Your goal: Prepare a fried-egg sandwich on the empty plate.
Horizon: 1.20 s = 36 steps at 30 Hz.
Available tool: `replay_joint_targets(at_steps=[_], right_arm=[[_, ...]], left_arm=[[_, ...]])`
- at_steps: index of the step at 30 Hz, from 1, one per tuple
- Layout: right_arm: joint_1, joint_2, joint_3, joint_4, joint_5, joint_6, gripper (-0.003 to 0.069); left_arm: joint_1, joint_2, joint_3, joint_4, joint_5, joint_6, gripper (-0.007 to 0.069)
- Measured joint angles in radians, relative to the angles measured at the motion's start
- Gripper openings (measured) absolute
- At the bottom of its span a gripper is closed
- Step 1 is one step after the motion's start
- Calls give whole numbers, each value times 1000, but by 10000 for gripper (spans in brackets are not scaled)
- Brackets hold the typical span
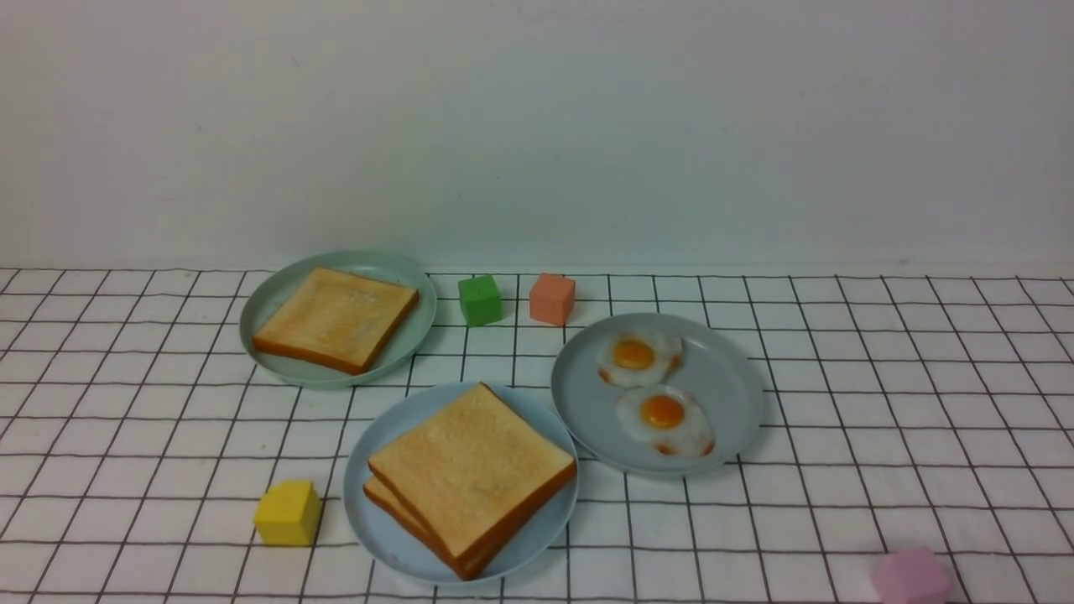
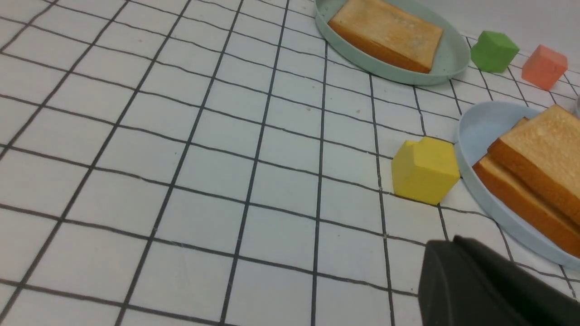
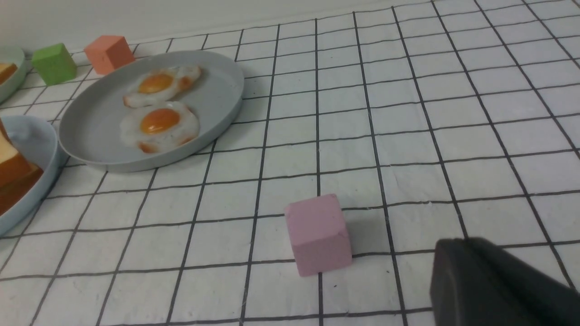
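The sky-blue plate [image 1: 393, 424] sits front centre and holds two toast slices stacked, the top one [image 1: 470, 466] shifted over the lower one [image 1: 394, 507]. I see no egg between them. Two fried eggs [image 1: 639, 356] [image 1: 664, 417] lie on the grey-blue plate [image 1: 587, 394] to its right. A third toast [image 1: 336, 317] lies on the pale green plate [image 1: 277, 298] at the back left. Neither gripper shows in the front view. My left gripper [image 2: 446, 244] is shut and empty near the yellow block [image 2: 423, 170]. My right gripper [image 3: 457, 244] is shut and empty beside the pink block [image 3: 317, 233].
A yellow block [image 1: 288, 512] stands left of the sky-blue plate. Green [image 1: 480, 299] and salmon [image 1: 552, 298] blocks stand at the back between the plates. A pink block [image 1: 910, 577] is at the front right. A white wall closes the back.
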<state>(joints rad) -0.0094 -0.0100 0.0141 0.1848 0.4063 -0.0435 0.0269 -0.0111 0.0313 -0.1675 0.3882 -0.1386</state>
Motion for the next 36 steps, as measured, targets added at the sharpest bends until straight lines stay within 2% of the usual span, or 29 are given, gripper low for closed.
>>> replay_joint_targets(at_steps=[36], right_arm=[[0,0,0,0,-1,0,52]], left_arm=[[0,0,0,0,1,0,-11]])
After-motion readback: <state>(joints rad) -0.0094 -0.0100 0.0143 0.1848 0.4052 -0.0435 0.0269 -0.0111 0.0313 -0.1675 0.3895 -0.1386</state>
